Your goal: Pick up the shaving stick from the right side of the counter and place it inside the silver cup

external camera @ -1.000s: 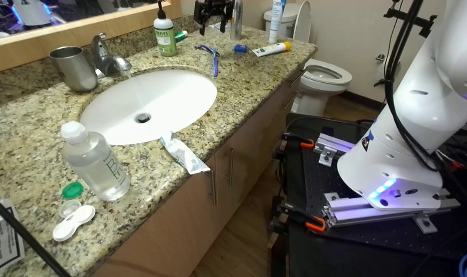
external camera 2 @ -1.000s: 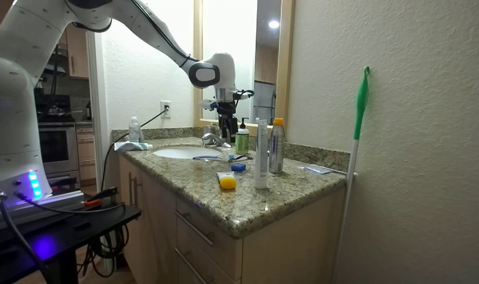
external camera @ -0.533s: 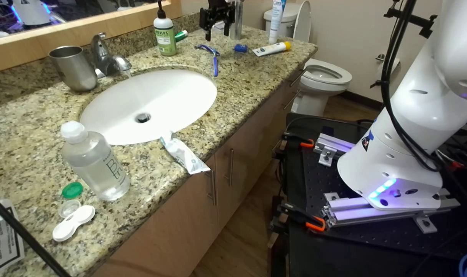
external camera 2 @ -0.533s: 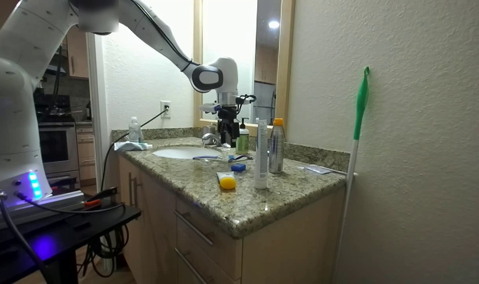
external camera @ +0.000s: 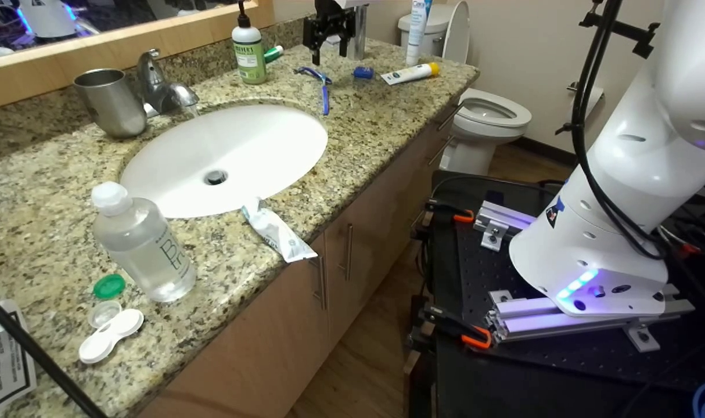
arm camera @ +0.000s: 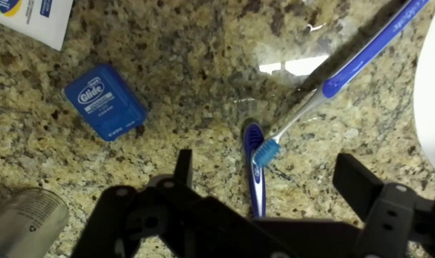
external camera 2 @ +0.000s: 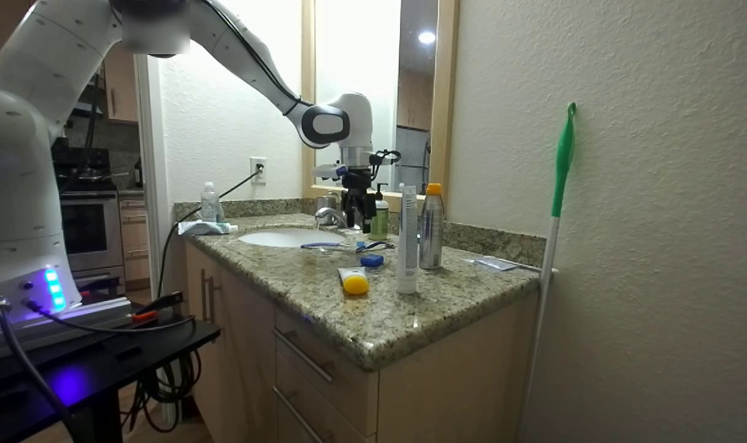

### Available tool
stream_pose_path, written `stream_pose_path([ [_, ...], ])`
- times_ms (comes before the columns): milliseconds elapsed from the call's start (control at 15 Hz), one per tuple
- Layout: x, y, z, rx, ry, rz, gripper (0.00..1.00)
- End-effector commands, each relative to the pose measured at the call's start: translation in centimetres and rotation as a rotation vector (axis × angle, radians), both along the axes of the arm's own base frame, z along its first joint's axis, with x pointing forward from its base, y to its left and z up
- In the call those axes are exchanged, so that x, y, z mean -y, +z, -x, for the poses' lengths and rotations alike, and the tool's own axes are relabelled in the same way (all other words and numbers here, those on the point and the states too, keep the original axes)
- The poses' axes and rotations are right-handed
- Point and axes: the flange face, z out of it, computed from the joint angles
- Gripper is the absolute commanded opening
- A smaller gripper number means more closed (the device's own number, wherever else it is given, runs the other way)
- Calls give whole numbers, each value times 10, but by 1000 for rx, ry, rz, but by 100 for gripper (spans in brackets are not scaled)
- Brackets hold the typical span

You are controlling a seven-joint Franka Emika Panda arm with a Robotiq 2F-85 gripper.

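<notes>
Granite counter right of the sink bears the shaving stick beneath the head of a toothbrush; with that overlap, the gripper, jaws apart above, could pinch both.

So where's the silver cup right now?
In an exterior view, the silver cup stands on the counter at the picture's upper left, just left of the chrome tap and beside the sink.

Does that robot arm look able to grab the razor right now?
Probably yes: the gripper hangs open above the counter, and in the wrist view the razor shows its handle between the jaws. A toothbrush overlaps that handle, though, and might get dragged along.
</notes>
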Motion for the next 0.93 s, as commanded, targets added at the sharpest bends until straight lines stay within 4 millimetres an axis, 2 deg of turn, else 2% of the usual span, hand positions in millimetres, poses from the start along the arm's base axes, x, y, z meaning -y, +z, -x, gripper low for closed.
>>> stream_pose_path([
  [0,19,-17,-12,19,-52,75,100],
  [200,23,-30,-22,35,-79,109,100],
  [267,15,-22,-14,27,-64,83,100],
  [667,22,-38,-29,63,-68,103,100],
  [867,19,-43,-39,83,-61,119,100],
])
